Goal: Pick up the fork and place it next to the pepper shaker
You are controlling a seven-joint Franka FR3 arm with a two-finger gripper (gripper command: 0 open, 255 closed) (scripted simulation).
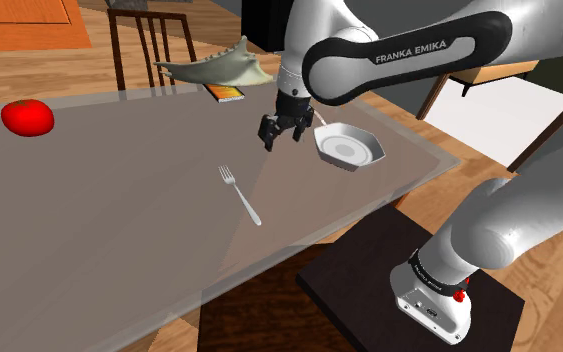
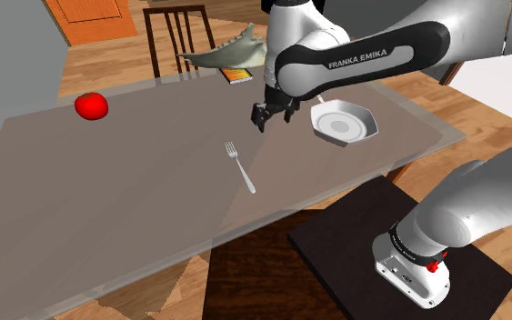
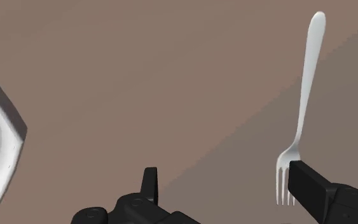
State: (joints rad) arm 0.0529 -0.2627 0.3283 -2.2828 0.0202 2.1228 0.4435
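Note:
A silver fork (image 1: 239, 194) lies flat on the brownish glassy table (image 1: 99, 220), tines toward the far side. It also lies near the table's middle in the second exterior view, fork (image 2: 240, 166). My black gripper (image 1: 280, 139) hangs open above the table, between the fork and a white plate, holding nothing; gripper (image 2: 270, 119). In the wrist view the fork (image 3: 301, 108) lies just inside one of the fingers (image 3: 311, 186), its tines by that fingertip. The fork's tines show between the two parted fingers of the gripper (image 3: 228, 191).
A white octagonal plate (image 1: 348, 148) sits near the table's right edge. A red tomato (image 1: 27, 117) rests at the far left. A pale green ray-shaped object (image 1: 216, 68) and a small orange-and-dark item (image 1: 225, 93) are at the far edge, before a wooden chair (image 1: 154, 45).

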